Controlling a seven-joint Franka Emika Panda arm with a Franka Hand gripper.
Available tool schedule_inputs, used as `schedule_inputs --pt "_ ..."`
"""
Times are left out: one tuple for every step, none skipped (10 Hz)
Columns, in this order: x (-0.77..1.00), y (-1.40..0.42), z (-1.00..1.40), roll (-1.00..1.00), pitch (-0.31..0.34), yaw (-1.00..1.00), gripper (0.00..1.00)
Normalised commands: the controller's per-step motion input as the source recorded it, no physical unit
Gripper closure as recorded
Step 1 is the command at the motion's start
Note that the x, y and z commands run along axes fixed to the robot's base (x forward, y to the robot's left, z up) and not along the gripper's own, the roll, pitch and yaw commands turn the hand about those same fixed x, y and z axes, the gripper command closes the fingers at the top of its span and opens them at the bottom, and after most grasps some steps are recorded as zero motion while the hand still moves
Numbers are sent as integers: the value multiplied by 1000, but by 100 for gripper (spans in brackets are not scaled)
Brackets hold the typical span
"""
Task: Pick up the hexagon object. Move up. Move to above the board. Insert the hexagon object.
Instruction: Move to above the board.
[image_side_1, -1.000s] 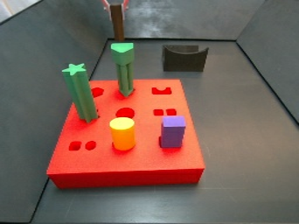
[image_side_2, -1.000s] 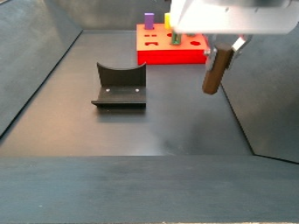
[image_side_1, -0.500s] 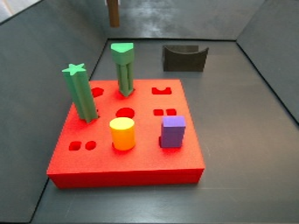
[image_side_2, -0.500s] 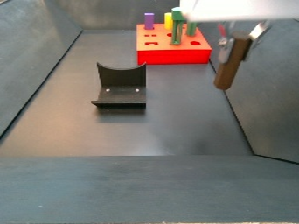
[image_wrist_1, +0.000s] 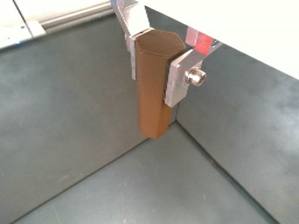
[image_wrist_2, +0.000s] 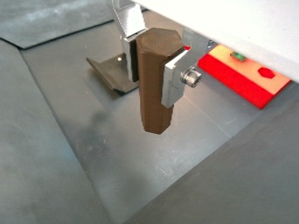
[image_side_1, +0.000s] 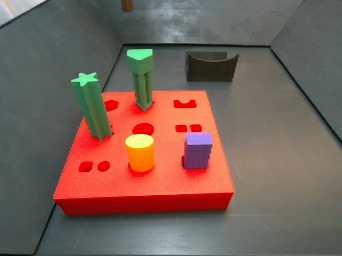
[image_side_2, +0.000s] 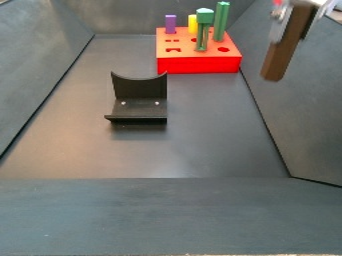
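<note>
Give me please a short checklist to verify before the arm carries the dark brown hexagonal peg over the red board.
1. Grip: the gripper holds the dark brown hexagonal peg between both silver fingers in both wrist views: ok.
2. Peg lifted off the grey floor, hanging high in a side view: ok.
3. Peg roughly upright: ok.
4. Peg above the thick red board: not ok, it is off to the side.
5. Path clear of the green star-topped peg and green triangular-topped peg: cannot tell.
6. Matching hexagonal hole free: ok.
</note>
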Motion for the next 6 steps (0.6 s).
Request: schedule_inputs --pt "-19 34 582 52 80 18 100" --pt "-15 27 480 50 80 18 100" --pt "-7 13 277 52 79 16 100" --pt "-7 6 174 58 81 16 100" --pt "289 -1000 226 119 245 -787 100" --pt "288 -1000 226 111 244 -709 100"
